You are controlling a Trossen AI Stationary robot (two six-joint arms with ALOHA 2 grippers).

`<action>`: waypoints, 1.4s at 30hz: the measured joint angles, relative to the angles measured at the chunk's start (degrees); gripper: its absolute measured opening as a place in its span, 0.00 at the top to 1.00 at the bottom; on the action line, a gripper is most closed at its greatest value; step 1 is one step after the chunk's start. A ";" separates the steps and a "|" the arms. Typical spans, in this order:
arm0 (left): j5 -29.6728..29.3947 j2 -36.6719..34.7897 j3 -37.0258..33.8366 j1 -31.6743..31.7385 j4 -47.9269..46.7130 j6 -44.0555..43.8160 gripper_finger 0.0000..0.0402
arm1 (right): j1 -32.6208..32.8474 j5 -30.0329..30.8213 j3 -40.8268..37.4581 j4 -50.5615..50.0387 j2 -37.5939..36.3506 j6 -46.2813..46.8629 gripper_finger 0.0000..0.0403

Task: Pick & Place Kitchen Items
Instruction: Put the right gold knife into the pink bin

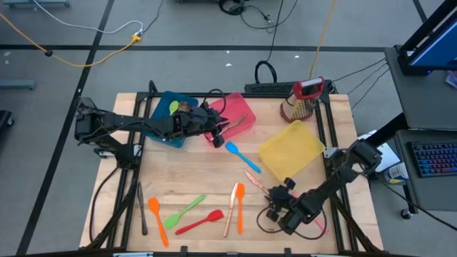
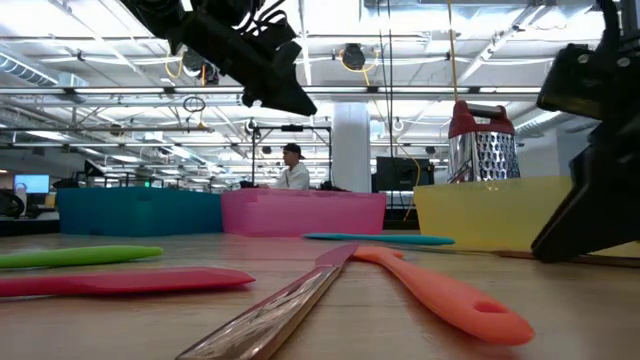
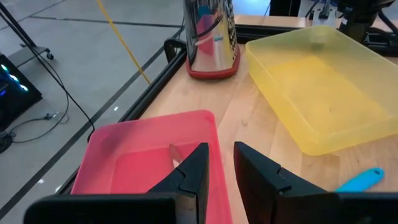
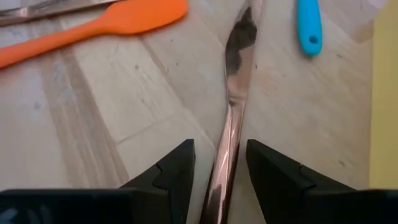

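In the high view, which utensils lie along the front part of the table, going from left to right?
Black utensil → orange spatula → green spoon → red spatula → copper piece → orange spoon.

Both arms are black, jointed, with exposed black cables; each pincer [image 4: 214, 165] carries two black, wedge-shaped fingers [image 3: 189, 171].
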 joint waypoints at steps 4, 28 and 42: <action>0.00 -0.02 0.00 0.00 -0.96 -0.03 0.80 | -0.03 1.49 -0.07 1.56 3.51 0.56 0.65; 0.02 0.00 0.00 -0.04 -2.21 -0.20 0.80 | 0.08 6.41 -2.92 5.02 7.66 0.15 0.93; 1.36 0.00 0.00 -2.42 -2.21 0.04 0.80 | -1.35 6.37 -3.27 9.36 0.91 -7.02 0.93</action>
